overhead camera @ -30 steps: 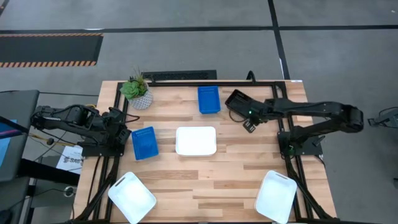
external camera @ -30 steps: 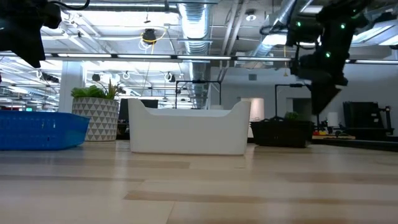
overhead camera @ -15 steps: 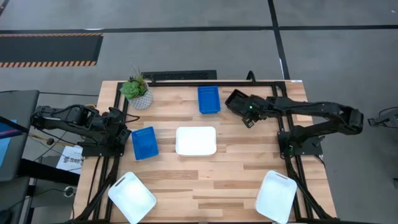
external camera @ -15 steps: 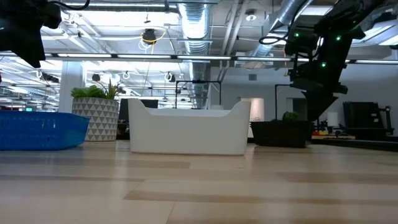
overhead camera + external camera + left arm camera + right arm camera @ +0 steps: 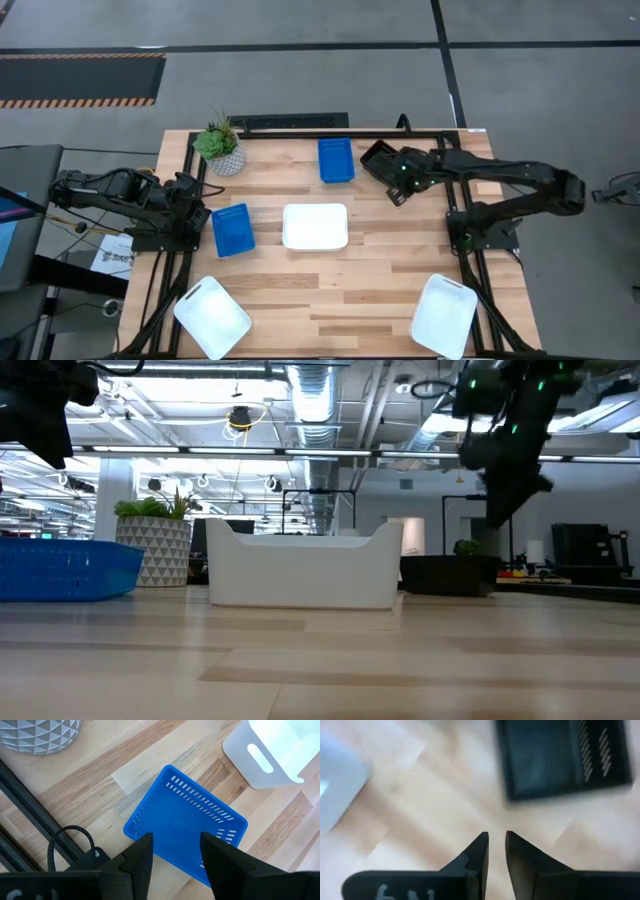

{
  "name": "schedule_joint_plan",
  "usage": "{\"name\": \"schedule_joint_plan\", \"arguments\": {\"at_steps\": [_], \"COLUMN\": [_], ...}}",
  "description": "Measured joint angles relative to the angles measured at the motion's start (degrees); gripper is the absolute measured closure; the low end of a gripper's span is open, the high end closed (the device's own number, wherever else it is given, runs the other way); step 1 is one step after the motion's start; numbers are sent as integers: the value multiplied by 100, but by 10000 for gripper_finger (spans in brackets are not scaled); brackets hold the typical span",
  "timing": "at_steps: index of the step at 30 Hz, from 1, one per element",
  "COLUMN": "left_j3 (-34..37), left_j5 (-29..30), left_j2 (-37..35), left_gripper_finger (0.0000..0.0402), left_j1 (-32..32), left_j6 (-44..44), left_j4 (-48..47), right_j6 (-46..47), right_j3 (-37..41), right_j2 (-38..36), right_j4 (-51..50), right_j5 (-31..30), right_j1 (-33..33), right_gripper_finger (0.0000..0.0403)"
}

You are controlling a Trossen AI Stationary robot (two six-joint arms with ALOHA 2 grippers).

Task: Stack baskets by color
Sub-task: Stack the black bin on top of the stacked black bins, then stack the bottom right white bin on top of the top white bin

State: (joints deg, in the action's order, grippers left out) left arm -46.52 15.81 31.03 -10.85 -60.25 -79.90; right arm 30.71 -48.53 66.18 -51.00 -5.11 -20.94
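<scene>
Baskets lie scattered over the wooden table (image 5: 330,280), none stacked yet by the look of it. One white basket (image 5: 315,226) sits mid-table; two more white ones sit at the near corners, left (image 5: 211,316) and right (image 5: 445,314), each overhanging the edge. A blue basket (image 5: 335,160) rests at the far side, another blue basket (image 5: 232,229) at the left, just beside the left gripper (image 5: 174,851). A black basket (image 5: 374,158) lies near the far blue one, partly under the right arm.

The left arm waits at the table's left edge with its fingers spread apart over the near blue basket, holding nothing. The right gripper (image 5: 496,851) hangs above bare wood close to the black basket, its fingers drawn nearly together with only a thin gap, gripping nothing.

My reading is that the black pair is the job in hand. The next move calls for opening those fingers and coming down over one rim of the black basket.

Whether one or two black baskets sit there I cannot tell, and a third blue one is nowhere visible. A potted plant (image 5: 219,146) stands at the far left corner.
</scene>
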Motion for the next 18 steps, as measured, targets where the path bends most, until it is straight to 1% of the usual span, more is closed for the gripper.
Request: {"name": "schedule_joint_plan", "arguments": {"at_steps": [2, 4, 7, 12, 15, 18], "left_j3": [0, 0, 0, 0, 0, 0], "left_j5": [0, 9, 48, 50, 71, 156], "left_j2": [-2, -2, -1, 0, 0, 0], "left_gripper_finger": [252, 252, 252, 252, 252, 252], "left_j1": [0, 0, 0, 0, 0, 0], "left_j6": [0, 16, 61, 63, 63, 61], "left_j4": [0, 0, 2, 2, 2, 7], "right_j6": [408, 676, 865, 994, 1341, 1496], "right_j3": [-325, -571, -818, -945, -948, -949], "right_j2": [-65, -125, -223, -271, -140, 89], "right_j4": [-646, -1168, -1610, -1550, -1398, -1216], "right_j5": [285, 437, 558, 843, 848, 848], "right_j1": [328, 733, 1468, 3056, 3978, 4726], "right_gripper_finger": [317, 317, 317, 317, 317, 317]}}
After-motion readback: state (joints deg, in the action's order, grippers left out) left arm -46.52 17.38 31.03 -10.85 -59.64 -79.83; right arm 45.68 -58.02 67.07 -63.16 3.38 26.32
